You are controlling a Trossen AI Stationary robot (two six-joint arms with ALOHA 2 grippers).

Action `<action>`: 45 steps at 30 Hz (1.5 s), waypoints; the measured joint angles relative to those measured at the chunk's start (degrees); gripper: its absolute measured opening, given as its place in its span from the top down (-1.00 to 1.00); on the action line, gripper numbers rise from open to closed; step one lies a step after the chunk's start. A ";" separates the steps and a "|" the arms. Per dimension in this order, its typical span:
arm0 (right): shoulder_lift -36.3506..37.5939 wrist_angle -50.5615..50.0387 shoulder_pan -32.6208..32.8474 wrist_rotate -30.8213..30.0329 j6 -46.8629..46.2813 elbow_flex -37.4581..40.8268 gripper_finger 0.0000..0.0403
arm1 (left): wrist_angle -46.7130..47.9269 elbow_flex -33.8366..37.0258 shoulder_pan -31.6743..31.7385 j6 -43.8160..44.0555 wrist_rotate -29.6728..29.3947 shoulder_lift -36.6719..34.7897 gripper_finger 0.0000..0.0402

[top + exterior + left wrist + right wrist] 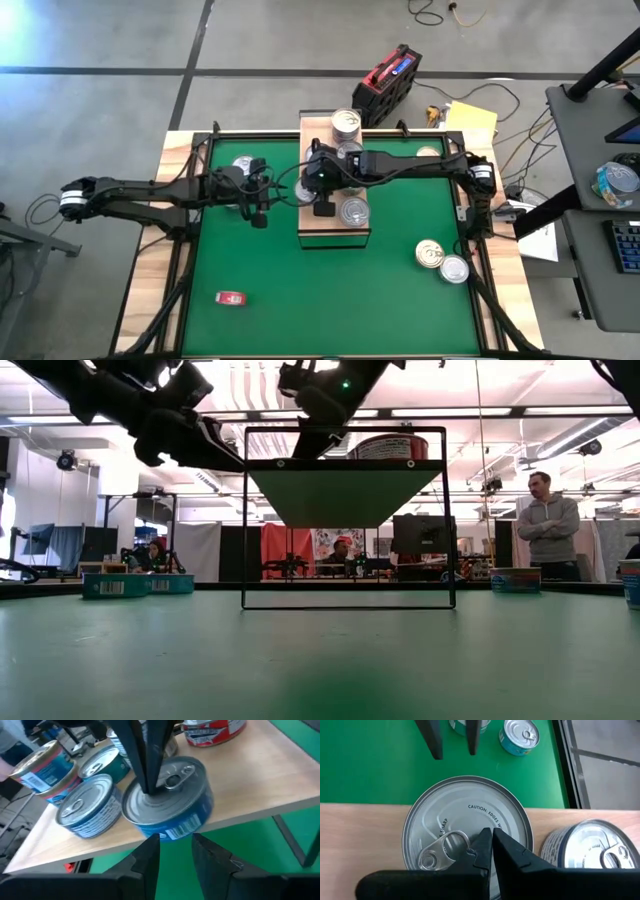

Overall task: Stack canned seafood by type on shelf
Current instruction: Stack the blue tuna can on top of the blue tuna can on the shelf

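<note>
The shelf is a light-wood board standing on the green mat. A blue-labelled can with a silver lid sits at the shelf's left edge. My right gripper is shut, with its fingertips on that can's lid. My left gripper is open and hovers over the mat just short of the can, at the shelf's left side, with nothing between its fingers. More cans stand on the shelf beside it. My right gripper touches the can's lid with its shut fingertips, close beside the pull tab's ring. The fingers come from above, slanting down. The can stands flat on the shelf, at its edge.
Other cans stand on the shelf. On the mat lie two cans at the left, three cans at the right and a small red flat object. People stand beyond the table.
</note>
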State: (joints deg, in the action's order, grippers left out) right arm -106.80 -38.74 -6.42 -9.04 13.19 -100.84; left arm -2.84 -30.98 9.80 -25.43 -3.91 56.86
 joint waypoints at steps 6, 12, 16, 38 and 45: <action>0.38 0.69 0.00 0.02 0.46 -0.42 0.96 | -0.96 0.00 -0.02 -0.68 -1.28 -0.53 0.51; 0.65 -1.65 0.00 0.00 0.96 -2.09 0.96 | -1.12 0.00 -0.07 -3.01 -1.39 -1.04 0.51; 1.33 -5.89 0.00 -0.02 0.05 -2.95 0.96 | -1.57 0.00 -1.20 -6.03 -1.59 -1.51 0.51; 0.92 -5.02 0.00 -0.01 -0.64 -0.90 0.96 | -3.10 -0.02 -15.99 -29.59 -21.09 -0.98 0.54; 0.85 -5.02 0.00 0.46 -1.29 -0.90 0.96 | -2.14 -0.02 -15.98 -29.69 -22.76 2.86 0.45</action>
State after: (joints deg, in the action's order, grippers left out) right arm -105.95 -43.77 -6.42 -8.58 11.90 -101.73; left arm -4.98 -31.00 -6.18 -55.12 -26.67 59.72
